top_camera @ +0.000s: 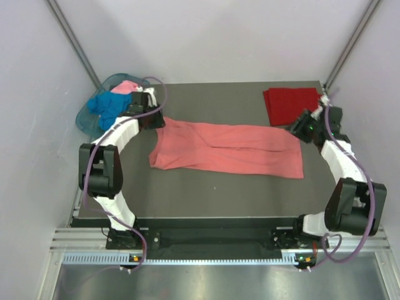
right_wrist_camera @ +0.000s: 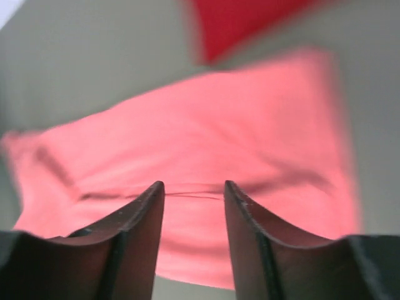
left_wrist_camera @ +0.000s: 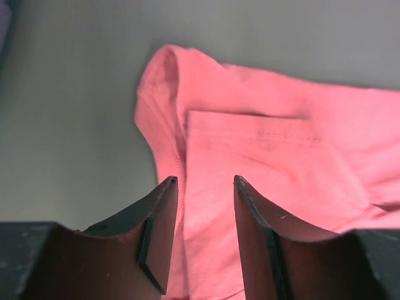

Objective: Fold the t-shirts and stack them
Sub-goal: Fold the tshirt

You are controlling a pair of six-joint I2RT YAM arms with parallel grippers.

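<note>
A salmon-coral t-shirt (top_camera: 228,149) lies folded lengthwise in a long band across the middle of the table. My left gripper (top_camera: 154,122) hovers over its left end, open, and its fingers (left_wrist_camera: 164,206) frame the sleeve and hem (left_wrist_camera: 262,156) with nothing between them. At the shirt's right end my right gripper (top_camera: 301,129) is also open above the cloth (right_wrist_camera: 206,125), and that view is blurred. A dark red t-shirt (top_camera: 291,104) lies folded at the back right, and it shows again as the dark red t-shirt (right_wrist_camera: 250,22) in the right wrist view. A bright blue t-shirt (top_camera: 106,107) and a light pink t-shirt (top_camera: 127,87) sit bunched in the basket.
The translucent teal basket (top_camera: 86,119) stands at the back left corner of the dark table top (top_camera: 206,194). White walls close in on both sides and behind. Both arm bases are bolted at the near edge.
</note>
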